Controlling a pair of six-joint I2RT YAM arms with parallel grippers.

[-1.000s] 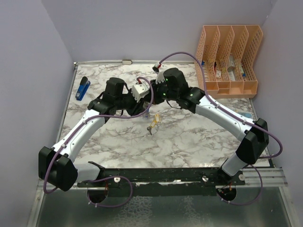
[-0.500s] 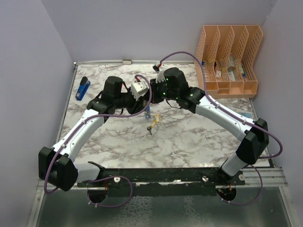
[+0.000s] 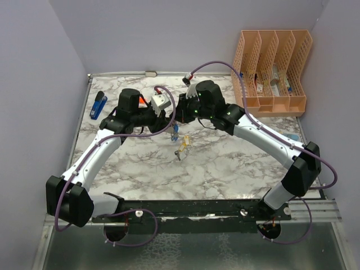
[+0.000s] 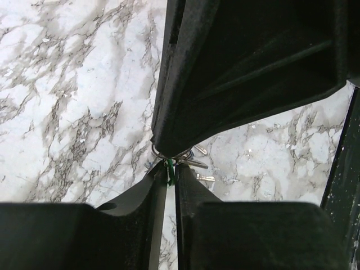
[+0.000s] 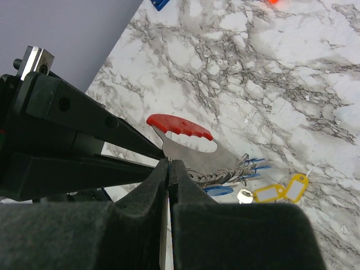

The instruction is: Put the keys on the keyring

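Observation:
The keyring (image 5: 198, 153) hangs above the marble table, its red side (image 5: 180, 126) up and its silver plate below. My right gripper (image 5: 169, 164) is shut on the plate's lower edge. A bunch of keys (image 5: 233, 171) dangles from it, with a blue head (image 5: 220, 190) showing. Two yellow tags (image 5: 275, 192) lie on the table under the bunch. My left gripper (image 4: 168, 170) comes in from the opposite side, tip to tip with the right one, its jaws closed narrowly on a green key head (image 4: 169, 167). From above, both grippers meet over the hanging keys (image 3: 175, 134).
A blue stapler (image 3: 99, 105) lies at the table's left edge. An orange file organiser (image 3: 273, 73) stands at the back right. The yellow tags (image 3: 183, 147) rest mid-table below the grippers. Lilac walls close in left, back and right.
My left gripper has shifted slightly left and back, and its jaws have narrowed. The right gripper stayed about where it was, still gripping the keyring.

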